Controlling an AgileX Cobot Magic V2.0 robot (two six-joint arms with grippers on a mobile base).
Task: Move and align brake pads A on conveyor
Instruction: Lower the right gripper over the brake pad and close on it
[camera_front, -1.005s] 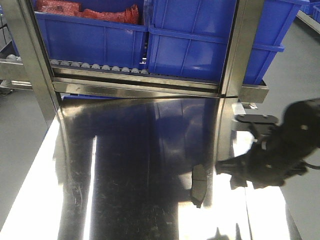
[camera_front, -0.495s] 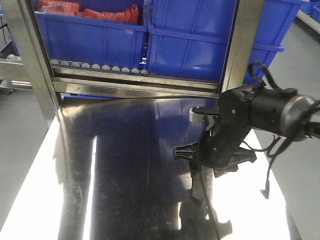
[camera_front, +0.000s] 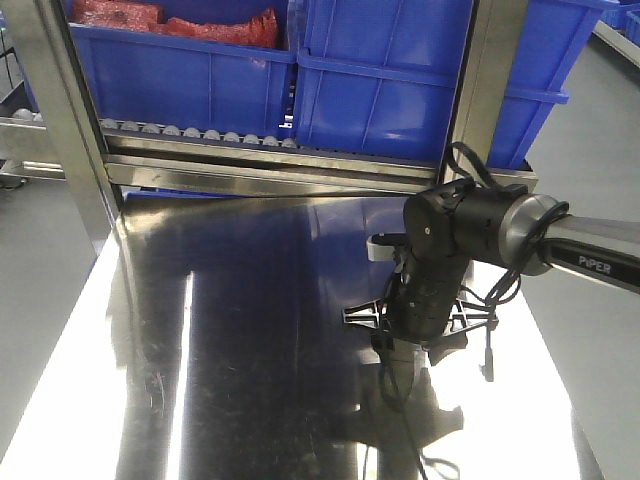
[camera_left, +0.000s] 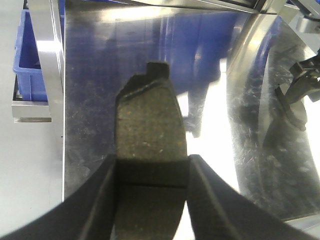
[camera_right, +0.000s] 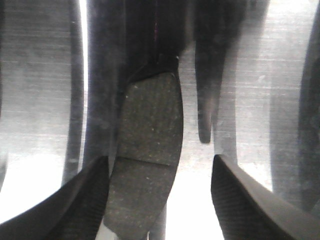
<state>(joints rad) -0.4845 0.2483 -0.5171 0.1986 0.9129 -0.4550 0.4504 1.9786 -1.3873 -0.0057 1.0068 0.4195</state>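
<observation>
No conveyor is in view in any frame. In the left wrist view my left gripper (camera_left: 152, 170) is shut on a dark-grey brake pad (camera_left: 150, 120), whose end tab points away from me above the shiny steel tabletop (camera_left: 100, 75). A second brake pad (camera_right: 150, 120) lies flat on the steel between the fingers of my open right gripper (camera_right: 160, 165). Its left finger is close beside the pad and its right finger (camera_right: 240, 195) stands well apart. In the front view the right gripper (camera_front: 400, 345) hangs over that pad and hides only its far end.
Blue bins (camera_front: 200, 75) (camera_front: 400, 90) sit on a roller rack (camera_front: 200, 135) behind the steel tabletop (camera_front: 250, 330), one holding red parts (camera_front: 170, 20). Steel uprights (camera_front: 60, 110) (camera_front: 485, 90) flank the rack. Grey floor (camera_front: 40, 280) lies past both table edges.
My right arm has swung in from the right edge of the table and now sits over the lying pad, covering only its far end in the front view.
</observation>
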